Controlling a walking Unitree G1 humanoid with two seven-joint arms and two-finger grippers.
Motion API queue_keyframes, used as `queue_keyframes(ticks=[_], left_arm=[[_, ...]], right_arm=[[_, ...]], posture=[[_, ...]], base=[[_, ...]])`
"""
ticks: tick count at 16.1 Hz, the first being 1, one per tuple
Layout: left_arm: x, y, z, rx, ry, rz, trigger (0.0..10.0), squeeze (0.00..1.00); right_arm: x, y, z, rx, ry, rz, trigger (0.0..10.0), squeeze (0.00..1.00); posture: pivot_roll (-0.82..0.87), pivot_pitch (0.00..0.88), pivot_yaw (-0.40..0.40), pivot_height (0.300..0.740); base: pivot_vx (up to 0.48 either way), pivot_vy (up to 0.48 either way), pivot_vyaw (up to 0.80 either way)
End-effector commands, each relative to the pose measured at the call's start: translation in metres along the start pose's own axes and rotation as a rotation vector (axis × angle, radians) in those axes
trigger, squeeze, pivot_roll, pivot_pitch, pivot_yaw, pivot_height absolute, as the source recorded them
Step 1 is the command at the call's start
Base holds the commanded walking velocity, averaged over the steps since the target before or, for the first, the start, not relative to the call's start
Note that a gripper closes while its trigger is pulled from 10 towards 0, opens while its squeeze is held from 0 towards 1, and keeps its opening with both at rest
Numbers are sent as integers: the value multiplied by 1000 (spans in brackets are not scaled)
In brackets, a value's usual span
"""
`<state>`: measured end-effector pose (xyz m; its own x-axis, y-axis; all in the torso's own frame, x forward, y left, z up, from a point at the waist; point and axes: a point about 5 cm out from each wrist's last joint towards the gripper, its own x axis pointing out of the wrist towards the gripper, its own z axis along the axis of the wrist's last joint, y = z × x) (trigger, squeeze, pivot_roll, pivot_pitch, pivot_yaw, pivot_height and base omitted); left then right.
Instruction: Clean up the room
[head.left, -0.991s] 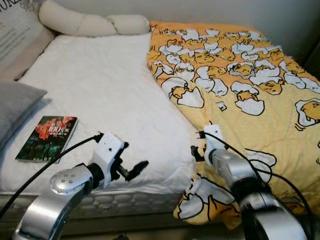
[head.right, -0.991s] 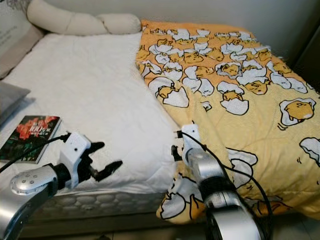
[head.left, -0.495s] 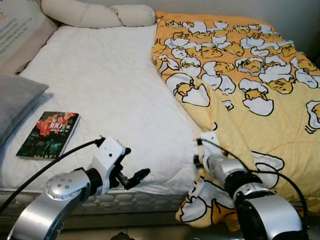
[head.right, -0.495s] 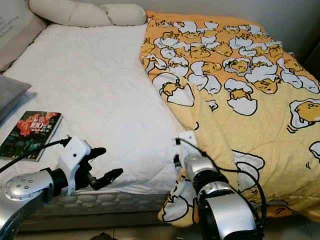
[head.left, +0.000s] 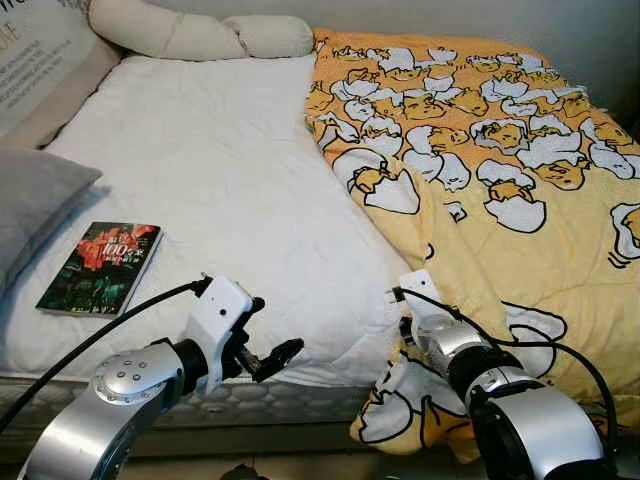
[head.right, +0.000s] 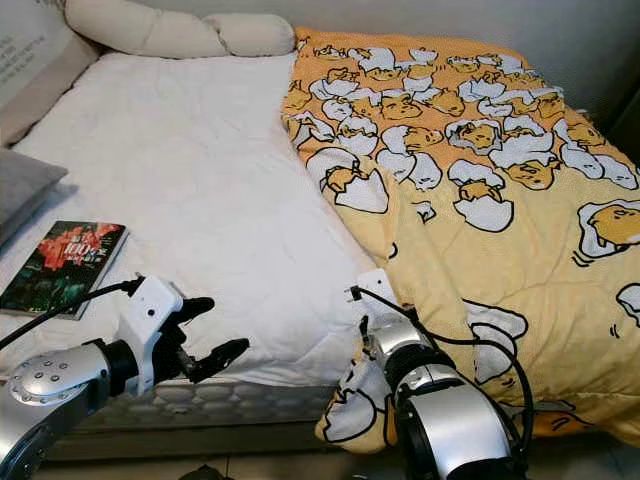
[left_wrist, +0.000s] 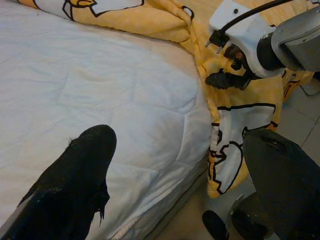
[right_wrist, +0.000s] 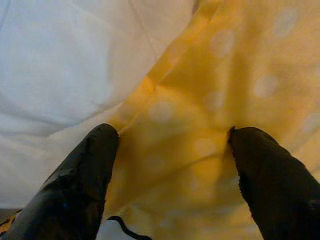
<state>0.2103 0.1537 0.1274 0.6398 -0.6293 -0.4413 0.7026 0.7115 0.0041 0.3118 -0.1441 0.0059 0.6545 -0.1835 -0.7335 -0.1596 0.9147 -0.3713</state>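
Reaching down at the foot of the bed (head.left: 200, 180), the right claw (right_wrist: 170, 170) had its two black fingers (right_wrist: 85, 175) spread apart over the folded edge of the yellow blanket (head.left: 500, 200), one finger on the fold beside the white sheet and the other further onto the yellow cloth; whether they pressed the cloth could not be told. That blanket lay spread out over the bed's right half, stretching away from the right claw toward the headboard, with a corner hanging off the mattress just below it. The left claw (head.left: 268, 355) hovered with its fingers apart over the mattress edge, well apart from the blanket. A book (head.left: 100, 266) lay on the sheet off to the left claw's left, near a grey pillow (head.left: 35, 205). Beyond both claws, a long cream pillow (head.left: 190, 32) rested at the bed's head.
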Motion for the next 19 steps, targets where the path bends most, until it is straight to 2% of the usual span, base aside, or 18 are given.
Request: queue_keyframes(ticks=[1,13,15,17,19], left_arm=[[-1,-4,2,8,-7,-7,10000,0],[-3,-5,1,0,5,-8,10000,0],[-4,-5,1,-2,8,-6,10000,0],[-4,-5,0,-7,12,-6,10000,0],[-4,-4,0,-7,11,-3,10000,0]], right_arm=[[2,-4,-8,-28,15,-19,0,0],[4,-10,-22,19,48,-8,0,0],[4,-10,-23,49,45,6,0,0],[5,-13,-24,122,18,38,0,0],[6,-16,-25,136,11,41,0,0]], posture=[[148,26,-36,740],[156,43,-37,740],[156,47,-36,740],[152,50,-32,740],[150,46,-29,740]], base=[[0,0,0],[0,0,0],[0,0,0],[0,0,0],[0,0,0]])
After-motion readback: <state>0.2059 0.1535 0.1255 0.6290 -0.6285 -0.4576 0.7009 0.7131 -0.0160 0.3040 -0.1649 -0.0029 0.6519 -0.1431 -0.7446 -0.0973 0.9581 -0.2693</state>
